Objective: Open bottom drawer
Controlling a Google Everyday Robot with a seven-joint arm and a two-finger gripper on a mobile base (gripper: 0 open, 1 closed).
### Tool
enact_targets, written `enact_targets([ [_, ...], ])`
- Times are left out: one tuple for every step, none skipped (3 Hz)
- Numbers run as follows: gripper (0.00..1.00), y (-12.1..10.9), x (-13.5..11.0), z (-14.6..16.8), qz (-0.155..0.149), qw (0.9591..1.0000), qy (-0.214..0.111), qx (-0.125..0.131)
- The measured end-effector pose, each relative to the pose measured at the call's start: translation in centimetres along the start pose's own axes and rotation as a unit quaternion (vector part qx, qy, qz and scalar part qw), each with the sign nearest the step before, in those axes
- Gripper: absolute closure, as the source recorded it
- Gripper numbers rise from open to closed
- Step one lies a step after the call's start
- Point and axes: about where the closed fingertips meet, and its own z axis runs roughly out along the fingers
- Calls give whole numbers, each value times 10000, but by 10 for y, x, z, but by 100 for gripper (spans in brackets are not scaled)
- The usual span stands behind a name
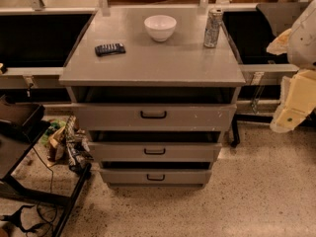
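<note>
The grey metal cabinet [153,68] stands in the middle of the view with three drawers. The bottom drawer [187,177] is the lowest and smallest, with a plain grey front and a small black loop handle [156,177]. A dark gap shows above its front, as above the other two. My gripper [292,107] is the cream-coloured part at the right edge. It hangs in the air higher than the cabinet top, to the right of the cabinet and well above the bottom drawer's handle. It holds nothing that I can see.
On the cabinet top are a white bowl [160,27], a silver can [213,28] and a flat black object [109,49]. A black stand [19,147], bags [66,142] and cables [29,216] crowd the floor on the left. Speckled floor lies in front.
</note>
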Motion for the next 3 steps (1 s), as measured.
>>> enact_targets([
  [0,0,0,0,0,10000,-1,0],
  [0,4,-1,13,-24,10000,-78,-36],
  [0,25,-2,50,-77,9996,-238,-128],
])
